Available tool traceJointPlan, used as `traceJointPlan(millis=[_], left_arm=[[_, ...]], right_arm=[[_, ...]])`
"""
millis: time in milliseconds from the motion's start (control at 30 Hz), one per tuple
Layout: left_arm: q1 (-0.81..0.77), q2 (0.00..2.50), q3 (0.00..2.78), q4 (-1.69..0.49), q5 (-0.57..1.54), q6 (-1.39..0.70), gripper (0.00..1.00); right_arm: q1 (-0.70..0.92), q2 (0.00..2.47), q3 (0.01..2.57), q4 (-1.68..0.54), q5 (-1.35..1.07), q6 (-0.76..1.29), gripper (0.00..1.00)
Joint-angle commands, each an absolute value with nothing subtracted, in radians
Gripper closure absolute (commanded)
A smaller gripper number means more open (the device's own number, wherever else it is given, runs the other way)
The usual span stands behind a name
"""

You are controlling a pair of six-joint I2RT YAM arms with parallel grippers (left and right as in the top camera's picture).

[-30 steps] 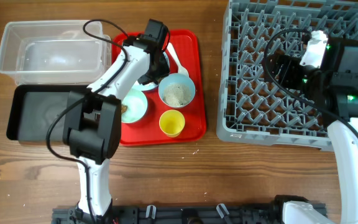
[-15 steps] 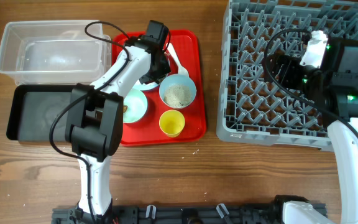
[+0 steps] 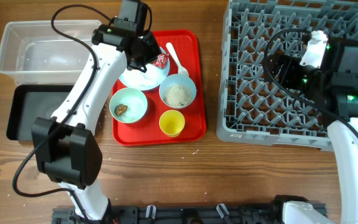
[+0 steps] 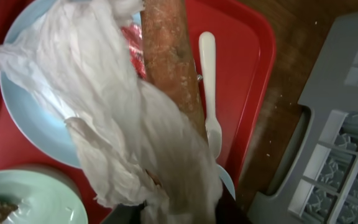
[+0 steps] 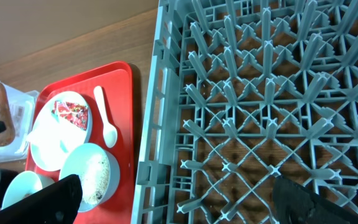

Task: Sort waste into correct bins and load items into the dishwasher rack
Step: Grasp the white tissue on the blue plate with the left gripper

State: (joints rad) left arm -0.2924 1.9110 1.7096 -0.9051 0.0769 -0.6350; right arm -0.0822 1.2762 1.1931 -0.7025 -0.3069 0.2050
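My left gripper point(image 3: 140, 53) is shut on crumpled white paper point(image 4: 98, 93) and the brown sausage scrap point(image 4: 169, 62), held above the pale blue plate point(image 3: 143, 79). A red-and-white wrapper point(image 3: 160, 60) lies on the plate's right edge. The white spoon point(image 3: 174, 56) lies on the red tray beside the plate. One bowl point(image 3: 178, 93) holds rice, another point(image 3: 128, 104) holds brown bits. The yellow cup point(image 3: 171, 122) stands at the tray's front. My right gripper point(image 5: 179, 199) is open and empty over the grey rack point(image 3: 291, 68).
The clear tub point(image 3: 48, 53) sits at the far left, with the black tray point(image 3: 36, 112) in front of it. The flat red serving tray point(image 3: 191, 50) carries the dishes. The rack also shows in the left wrist view point(image 4: 347, 124). Crumbs lie on the wood.
My left arm has risen, lifting the white paper and sausage off the plate. The plate and wrapper now show. The right arm has not moved.
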Motion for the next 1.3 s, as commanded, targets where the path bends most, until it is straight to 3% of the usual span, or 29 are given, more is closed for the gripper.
traceJointPlan(millis=[0, 233, 400, 433, 767, 867, 1067, 1133, 1200, 1267], left_arm=[[-0.278, 1.900, 1.721, -0.948, 0.029, -0.636, 0.79], [-0.279, 2.056, 1.719, -0.948, -0.001, -0.636, 0.72], [-0.278, 2.107, 1.719, -0.936, -0.001, -0.636, 0.44], [-0.278, 2.107, 1.719, -0.931, -0.001, -0.636, 0.43], [-0.278, 2.142, 1.719, -0.889, -0.038, -0.632, 0.44], [-0.278, 2.191, 1.719, -0.871, -0.043, -0.632, 0.53], [-0.275, 2.195, 1.723, -0.879, -0.042, -0.632, 0.94], [-0.270, 2.173, 1.724, -0.887, -0.027, -0.632, 0.95], [-0.260, 2.119, 1.724, -0.887, -0.028, -0.632, 0.91], [-0.252, 2.096, 1.724, -0.888, -0.028, -0.632, 0.96]], right_arm=[[-0.083, 1.287, 1.202, -0.700, -0.312, 0.212, 0.00], [-0.083, 1.287, 1.202, -0.698, -0.312, 0.212, 0.00], [-0.083, 1.287, 1.202, -0.698, -0.312, 0.212, 0.00], [-0.083, 1.287, 1.202, -0.698, -0.312, 0.212, 0.00], [-0.083, 1.287, 1.202, -0.696, -0.312, 0.212, 0.00], [-0.083, 1.287, 1.202, -0.697, -0.312, 0.212, 0.00], [-0.083, 1.287, 1.202, -0.697, -0.312, 0.210, 0.00], [-0.083, 1.287, 1.202, -0.697, -0.312, 0.210, 0.01], [-0.083, 1.287, 1.202, -0.696, -0.312, 0.210, 0.00], [-0.083, 1.287, 1.202, -0.698, -0.312, 0.210, 0.00]])
